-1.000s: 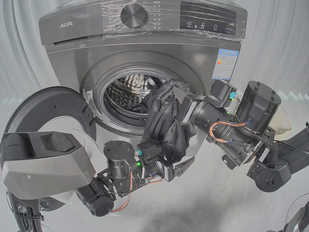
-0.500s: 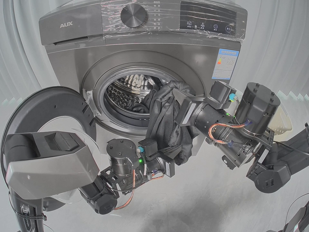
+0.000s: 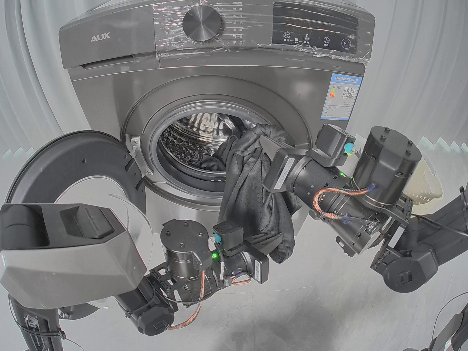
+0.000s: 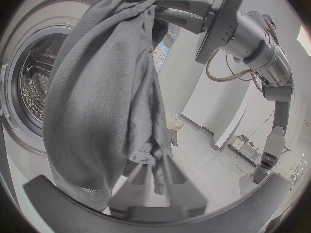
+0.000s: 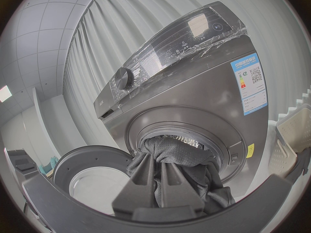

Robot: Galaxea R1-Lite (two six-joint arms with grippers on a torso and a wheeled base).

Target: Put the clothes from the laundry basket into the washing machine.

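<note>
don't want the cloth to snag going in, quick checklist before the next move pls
1. washing machine door open: ok
2. right gripper shut on the dark garment at its top: ok
3. left gripper shut on its lower end: ok
4. garment inside the drum: not ok, most hangs outside the opening
5. laundry basket emptied: cannot tell
</note>
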